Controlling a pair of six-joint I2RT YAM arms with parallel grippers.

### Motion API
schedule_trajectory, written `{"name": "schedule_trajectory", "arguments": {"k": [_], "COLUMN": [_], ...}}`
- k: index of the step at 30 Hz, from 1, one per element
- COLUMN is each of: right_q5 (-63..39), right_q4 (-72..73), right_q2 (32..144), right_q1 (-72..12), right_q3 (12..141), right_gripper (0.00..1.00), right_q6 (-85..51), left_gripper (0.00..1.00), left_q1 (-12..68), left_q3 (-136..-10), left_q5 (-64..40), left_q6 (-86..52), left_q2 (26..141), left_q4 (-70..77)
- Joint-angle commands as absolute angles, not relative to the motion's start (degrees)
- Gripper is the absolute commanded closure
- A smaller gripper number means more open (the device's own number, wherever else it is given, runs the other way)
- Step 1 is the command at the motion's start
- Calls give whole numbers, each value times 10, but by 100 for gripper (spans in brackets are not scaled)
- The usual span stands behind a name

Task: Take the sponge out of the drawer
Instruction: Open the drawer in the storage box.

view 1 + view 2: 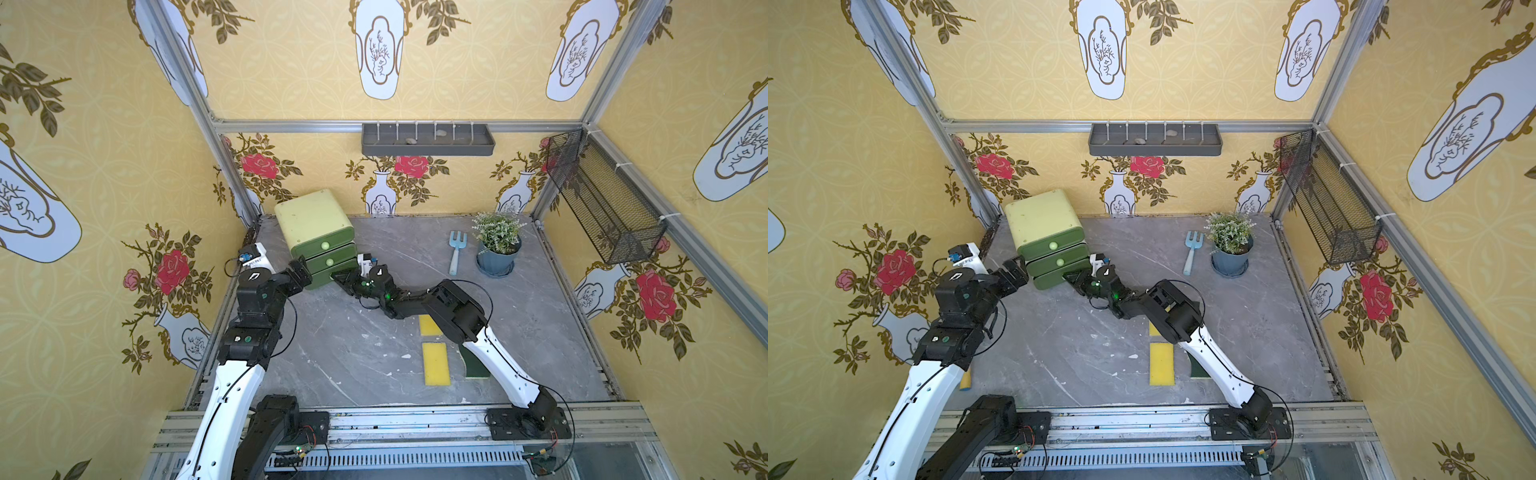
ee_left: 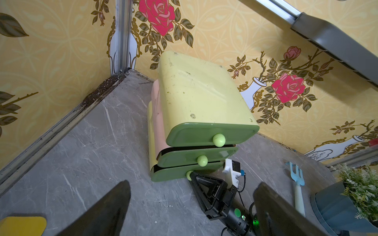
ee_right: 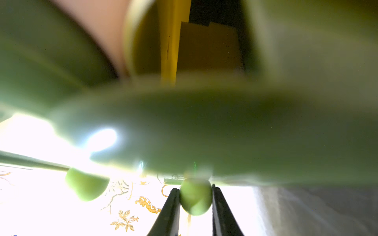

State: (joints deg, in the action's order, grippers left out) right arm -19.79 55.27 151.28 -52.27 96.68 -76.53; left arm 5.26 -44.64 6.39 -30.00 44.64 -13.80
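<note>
A pale green cabinet [image 1: 311,216] [image 1: 1042,216] with three dark green drawers stands at the back left of the table. My right gripper [image 1: 338,276] [image 3: 196,196] is shut on the round knob [image 3: 195,201] [image 2: 188,175] of the bottom drawer [image 1: 322,279] [image 2: 169,173]. Behind that drawer's front, the right wrist view shows a blurred yellow strip [image 3: 168,40]; I cannot tell if it is the sponge. My left gripper [image 1: 301,272] [image 1: 1017,272] hangs open and holds nothing, just left of the cabinet's front; its dark fingers [image 2: 106,208] frame the left wrist view.
Two yellow sponges [image 1: 436,363] [image 1: 428,324] and a dark green pad [image 1: 473,365] lie under my right arm. A blue garden fork [image 1: 457,251] and a potted plant [image 1: 496,245] stand at the back right. Another yellow object [image 1: 965,380] lies by my left arm.
</note>
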Motion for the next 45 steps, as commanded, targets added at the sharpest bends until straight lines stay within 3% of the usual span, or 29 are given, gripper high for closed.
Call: {"name": "schedule_trajectory", "arguments": {"k": [1,38,45], "right_q5": [-197,-164,-163], "right_q4": [557,530,520], "right_q2": [1511,1331,1337], "right_q1": [-525,-557,-559], "right_q3": [956,716,723], "right_gripper": [77,83,64], "right_q6": [-765,-754,-762], "left_gripper": [1,1,1], "left_q1": [52,51,50], "left_q3": [-443,-441,-442], "left_q5": [63,63,64], "left_q6": [-298,-294,-294], "left_q2": [447,457,459], "left_q4": [-126,-125,-125]}}
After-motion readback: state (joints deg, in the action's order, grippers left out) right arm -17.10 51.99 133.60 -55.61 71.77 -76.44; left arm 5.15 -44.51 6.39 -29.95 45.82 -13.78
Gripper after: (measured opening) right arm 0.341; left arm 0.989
